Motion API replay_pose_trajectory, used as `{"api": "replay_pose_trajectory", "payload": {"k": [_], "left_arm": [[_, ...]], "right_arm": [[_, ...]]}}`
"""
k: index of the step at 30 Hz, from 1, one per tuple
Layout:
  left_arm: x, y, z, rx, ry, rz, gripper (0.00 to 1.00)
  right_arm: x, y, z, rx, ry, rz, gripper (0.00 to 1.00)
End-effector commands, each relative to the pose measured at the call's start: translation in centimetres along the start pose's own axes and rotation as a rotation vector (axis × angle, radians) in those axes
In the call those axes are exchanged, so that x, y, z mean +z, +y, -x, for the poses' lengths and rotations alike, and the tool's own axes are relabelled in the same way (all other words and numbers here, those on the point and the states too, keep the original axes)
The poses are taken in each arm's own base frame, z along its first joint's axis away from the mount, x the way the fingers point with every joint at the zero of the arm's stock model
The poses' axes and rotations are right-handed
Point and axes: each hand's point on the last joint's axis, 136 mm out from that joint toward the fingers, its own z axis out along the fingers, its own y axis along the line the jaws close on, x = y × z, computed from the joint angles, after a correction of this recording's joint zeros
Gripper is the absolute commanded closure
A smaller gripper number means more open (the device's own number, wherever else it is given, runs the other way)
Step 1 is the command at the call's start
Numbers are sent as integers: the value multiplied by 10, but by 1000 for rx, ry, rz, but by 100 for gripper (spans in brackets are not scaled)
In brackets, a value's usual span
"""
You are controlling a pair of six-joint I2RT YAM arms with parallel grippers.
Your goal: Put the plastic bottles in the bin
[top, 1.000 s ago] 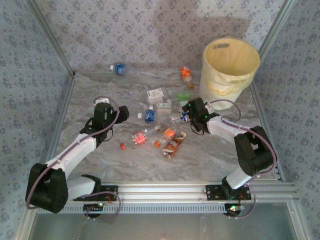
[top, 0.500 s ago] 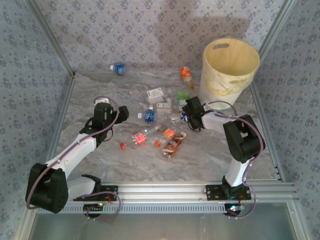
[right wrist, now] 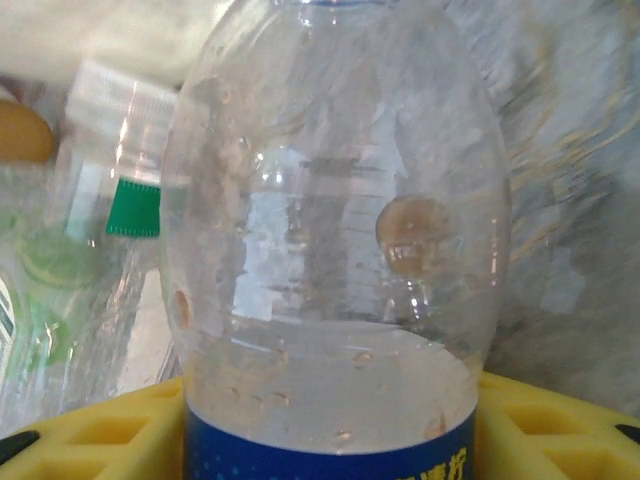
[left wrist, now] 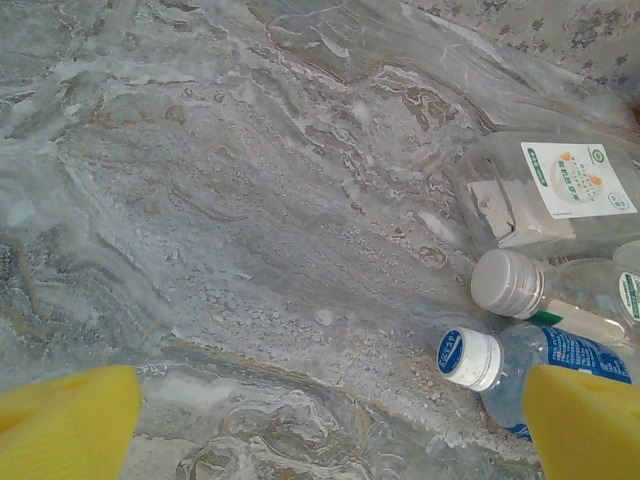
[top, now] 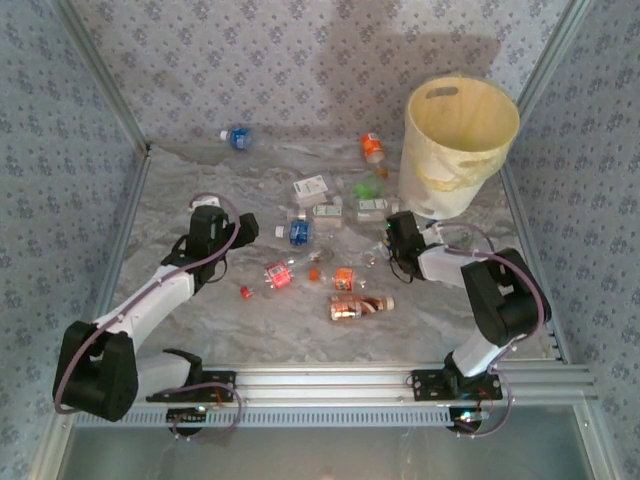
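Several small clear plastic bottles lie scattered mid-table: a blue-labelled one (top: 300,232), a red one (top: 277,274), an orange one (top: 343,278) and a brown one (top: 355,308) on its side. The cream bin (top: 458,140) stands at the far right. My right gripper (top: 388,246) is low among the bottles in front of the bin. Its yellow fingers (right wrist: 90,430) press both sides of a clear bottle with a blue label (right wrist: 335,250). My left gripper (top: 244,231) hangs open over bare table (left wrist: 325,430). A white-capped bottle (left wrist: 530,365) lies just by its right finger.
More bottles lie further back: a blue one (top: 238,138) by the far wall, an orange one (top: 372,148) next to the bin, a white-labelled one (top: 313,188) and a green one (top: 365,187). The red-capped bottle (top: 245,292) lies near the left arm. Patterned walls enclose the table.
The right gripper has shifted right and closed on the blue-labelled clear bottle. The brown and orange bottles were knocked aside, and the brown one now lies flat. The left arm is still.
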Motion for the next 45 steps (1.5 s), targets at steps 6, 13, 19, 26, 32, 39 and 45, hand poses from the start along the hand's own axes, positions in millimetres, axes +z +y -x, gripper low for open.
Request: {"api": "replay_pose_trajectory", "payload": {"k": [6,13,19,26,32,39,45], "left_arm": [[-2,-5,9,-12,-14,-23,2],[-2,-8,10,-17,-12,-33,2],[-1,-9,11,-17,-12,-35,2],[3,-11,9,-27,0,-44,2],[4,-12,11,-27,0,-44,2],[6,-12,10,-36,3,-44,2],[3,-19,6,-25,34,-80,2]], "right_arm": [[-32,4,47,-7,-188,91,52],[-56,1,65,-66,-263,157,58],[-84,11,82,-175,-335,217,59],[-130,40,97,-370,-442,323,61],[-182,80,105,-497,-525,476,62],[-224,128,103,-601,-530,641,63],[-173,67,101,-542,-356,276,60]]}}
